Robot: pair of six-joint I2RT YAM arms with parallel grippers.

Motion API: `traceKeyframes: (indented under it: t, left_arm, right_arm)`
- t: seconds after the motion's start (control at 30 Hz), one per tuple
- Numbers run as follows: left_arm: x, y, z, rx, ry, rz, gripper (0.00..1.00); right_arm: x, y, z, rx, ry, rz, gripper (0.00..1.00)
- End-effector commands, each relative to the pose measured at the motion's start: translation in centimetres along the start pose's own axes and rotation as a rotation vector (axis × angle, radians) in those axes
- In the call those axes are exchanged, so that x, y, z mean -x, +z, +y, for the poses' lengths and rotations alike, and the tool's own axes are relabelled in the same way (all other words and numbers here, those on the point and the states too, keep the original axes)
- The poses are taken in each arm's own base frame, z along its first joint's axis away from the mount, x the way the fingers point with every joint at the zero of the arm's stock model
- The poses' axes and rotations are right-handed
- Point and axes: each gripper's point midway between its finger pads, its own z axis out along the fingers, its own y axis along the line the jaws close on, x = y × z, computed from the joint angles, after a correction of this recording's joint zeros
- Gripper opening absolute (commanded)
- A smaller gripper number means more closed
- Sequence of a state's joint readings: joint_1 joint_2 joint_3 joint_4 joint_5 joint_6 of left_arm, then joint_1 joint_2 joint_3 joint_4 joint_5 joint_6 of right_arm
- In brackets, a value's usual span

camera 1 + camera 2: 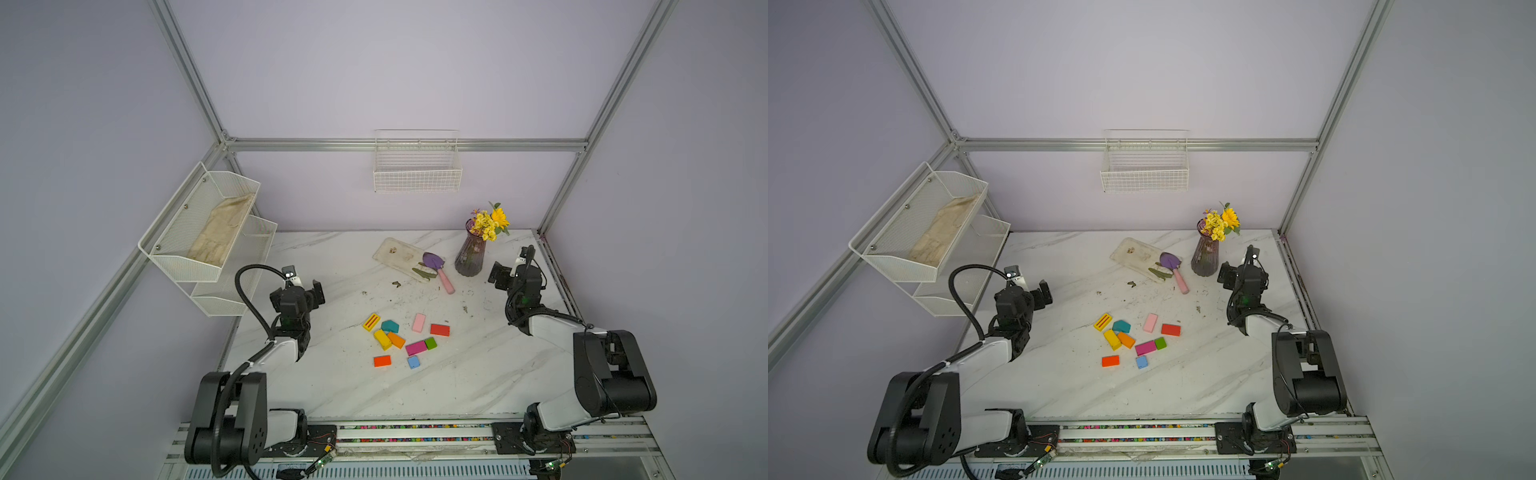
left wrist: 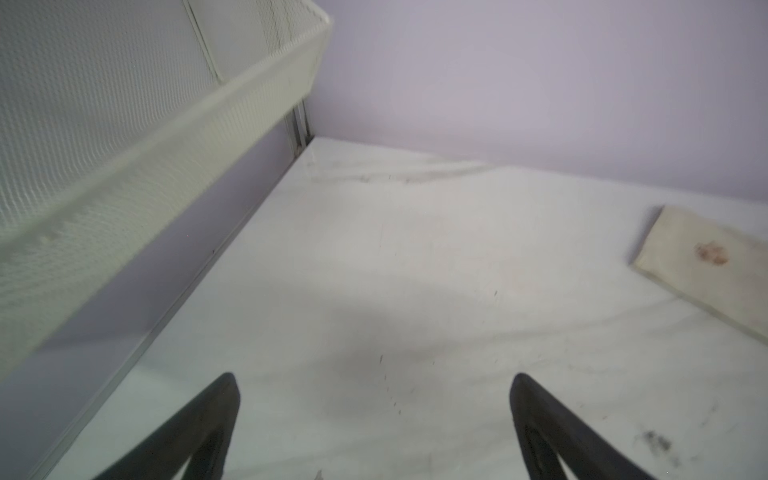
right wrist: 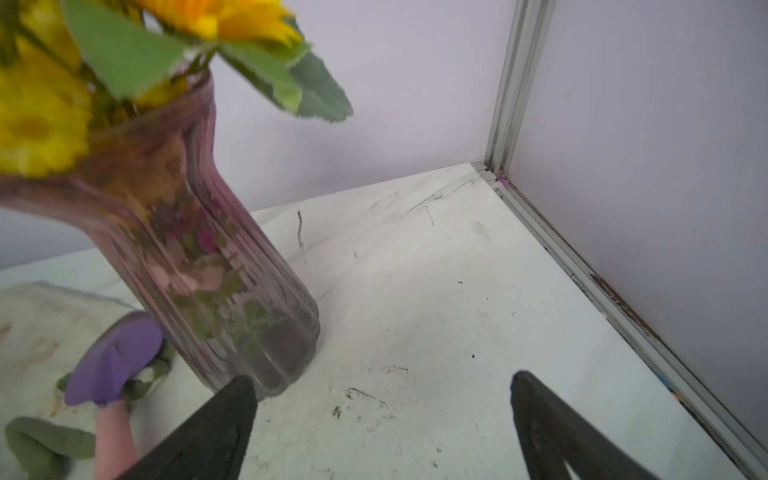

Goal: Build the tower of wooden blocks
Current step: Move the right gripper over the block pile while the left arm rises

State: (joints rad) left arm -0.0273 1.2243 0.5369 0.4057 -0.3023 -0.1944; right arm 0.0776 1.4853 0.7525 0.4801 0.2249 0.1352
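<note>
The wood blocks (image 1: 405,340) lie loose in a cluster mid-table in both top views: a teal house-shaped block (image 1: 390,326), a pink block (image 1: 419,323), a red block (image 1: 439,330), a magenta block (image 1: 1145,348), a blue block (image 1: 1141,362) and several more. No tower is in view. My left gripper (image 1: 312,292) hovers open over bare table left of the cluster; its wrist view shows nothing between the jaws (image 2: 374,378). My right gripper (image 1: 500,276) is open at the back right, beside the vase, with only tabletop between its jaws (image 3: 382,378).
A purple ribbed vase (image 3: 232,291) with yellow flowers stands close to the right gripper. A purple trowel (image 1: 436,268) lies across a pale tray (image 1: 397,251) at the back. A mesh shelf (image 1: 199,232) holding a cloth hangs by the left arm. A wire basket (image 1: 417,170) is on the back wall.
</note>
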Motion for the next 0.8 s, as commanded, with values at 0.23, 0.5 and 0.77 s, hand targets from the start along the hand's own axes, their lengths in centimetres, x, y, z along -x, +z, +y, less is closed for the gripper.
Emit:
traceKeyframes:
  t: [0.23,0.5,0.77]
  left_arm:
    - [5.1,-7.5,-2.6,-0.011,-0.536,0.147,1.00]
    - [2.1,-10.7,-0.7,-0.007,-0.549,0.195,1.00]
    - [2.7,-11.2,3.2,0.071,-0.639,0.112,1.00]
  right_arm:
    - [1.0,-4.1,7.6,0.337,0.439,0.300,0.97]
    - [-4.4,-8.8,11.6,0.325,0.233,0.364,0.97]
    - [-11.5,-12.6,19.3,0.395,-0.093,0.475,0.83]
